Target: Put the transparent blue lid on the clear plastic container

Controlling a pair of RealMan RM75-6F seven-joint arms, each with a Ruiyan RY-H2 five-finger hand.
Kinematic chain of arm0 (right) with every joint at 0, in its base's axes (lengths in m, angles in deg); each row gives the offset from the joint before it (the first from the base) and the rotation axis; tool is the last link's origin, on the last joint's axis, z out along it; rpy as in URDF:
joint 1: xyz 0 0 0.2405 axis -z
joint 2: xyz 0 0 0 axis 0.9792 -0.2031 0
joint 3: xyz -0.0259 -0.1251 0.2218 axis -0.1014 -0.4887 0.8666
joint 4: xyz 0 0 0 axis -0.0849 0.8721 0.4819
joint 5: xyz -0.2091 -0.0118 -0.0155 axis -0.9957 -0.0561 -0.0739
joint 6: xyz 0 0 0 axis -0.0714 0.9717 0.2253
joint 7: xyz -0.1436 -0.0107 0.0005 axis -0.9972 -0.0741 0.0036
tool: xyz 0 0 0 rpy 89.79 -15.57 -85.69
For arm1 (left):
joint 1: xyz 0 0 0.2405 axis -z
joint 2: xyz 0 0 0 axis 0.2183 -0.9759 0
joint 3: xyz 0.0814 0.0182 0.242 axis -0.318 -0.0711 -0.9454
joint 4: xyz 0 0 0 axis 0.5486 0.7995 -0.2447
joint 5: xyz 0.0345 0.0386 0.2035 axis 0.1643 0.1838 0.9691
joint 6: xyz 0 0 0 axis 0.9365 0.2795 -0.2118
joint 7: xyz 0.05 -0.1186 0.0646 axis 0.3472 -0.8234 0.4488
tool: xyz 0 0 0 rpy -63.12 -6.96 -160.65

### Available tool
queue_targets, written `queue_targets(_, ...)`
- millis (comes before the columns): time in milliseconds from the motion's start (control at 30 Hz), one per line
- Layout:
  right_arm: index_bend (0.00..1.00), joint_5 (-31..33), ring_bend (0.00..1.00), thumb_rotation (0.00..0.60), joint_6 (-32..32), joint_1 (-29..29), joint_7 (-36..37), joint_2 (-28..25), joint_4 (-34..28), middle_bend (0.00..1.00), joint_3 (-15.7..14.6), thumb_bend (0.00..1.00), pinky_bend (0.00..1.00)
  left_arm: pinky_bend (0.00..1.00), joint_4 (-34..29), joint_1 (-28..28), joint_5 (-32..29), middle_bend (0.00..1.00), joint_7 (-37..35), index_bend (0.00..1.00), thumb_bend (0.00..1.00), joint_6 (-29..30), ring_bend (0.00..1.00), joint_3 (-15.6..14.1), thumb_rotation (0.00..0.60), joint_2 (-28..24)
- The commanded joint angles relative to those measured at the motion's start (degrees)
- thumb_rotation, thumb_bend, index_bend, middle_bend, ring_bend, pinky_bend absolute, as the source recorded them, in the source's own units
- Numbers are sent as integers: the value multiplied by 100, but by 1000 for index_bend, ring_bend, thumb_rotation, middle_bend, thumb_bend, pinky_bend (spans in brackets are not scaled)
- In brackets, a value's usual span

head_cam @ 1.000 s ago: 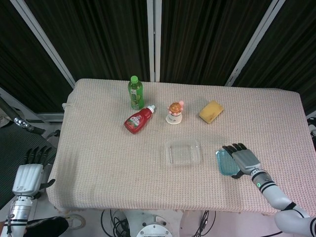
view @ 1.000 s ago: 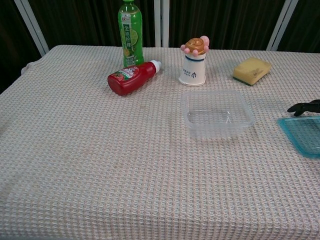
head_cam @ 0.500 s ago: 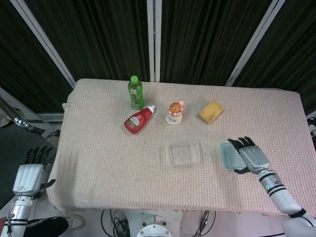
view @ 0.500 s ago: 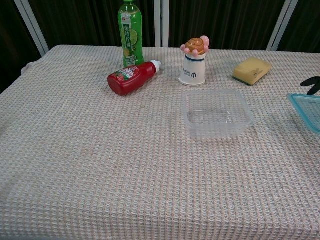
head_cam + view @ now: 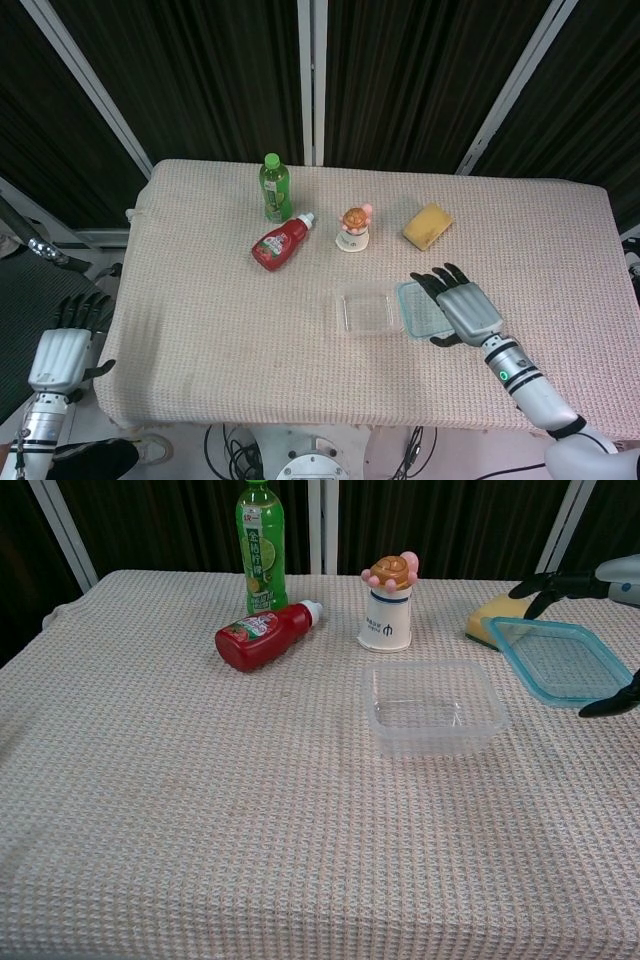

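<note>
From the head view, I see the clear plastic container (image 5: 371,308) sitting on the table (image 5: 200,300). My right hand (image 5: 462,309) is just to the right of the container. It holds the transparent blue lid (image 5: 422,309), with fingers over the far edge and the thumb at the near edge. The lid's left edge is right beside the container's right rim, maybe just over it. Behind the container stands a small toy cup (image 5: 352,228). A red ketchup bottle (image 5: 281,244) lies behind the container to the left, and a green bottle (image 5: 274,187) stands past that. A yellow sponge (image 5: 427,225) lies behind the container to the right. My left hand (image 5: 58,358) is far to the left of the container, off the table, fingers apart and holding nothing.

From the chest view, the lid (image 5: 556,660) is up in the air, tilted, to the right of the container (image 5: 434,707) and higher than it. Dark fingertips (image 5: 545,583) hook its far edge. The sponge (image 5: 488,620) peeks out behind the lid.
</note>
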Motion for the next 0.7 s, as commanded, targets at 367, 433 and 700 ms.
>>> queue_targets(367, 5, 3341, 86, 600, 1113, -1482, -2670, 1343, -952, 442, 388, 124, 0, 0, 347, 97, 102, 51, -413, 96, 0, -76, 0, 8, 600, 65)
queue_targets(433, 5, 3539, 86, 600, 1250, -1589, -2775, 1487, -977, 442, 416, 124, 0, 0, 414, 118, 102, 51, -481, 96, 0, -106, 0, 12, 600, 90)
queue_targets(700, 5, 4274, 86, 600, 1821, -1980, -3191, 2023, -800, 442, 508, 123, 0, 0, 596, 132, 137, 51, -642, 96, 0, -118, 0, -17, 600, 152)
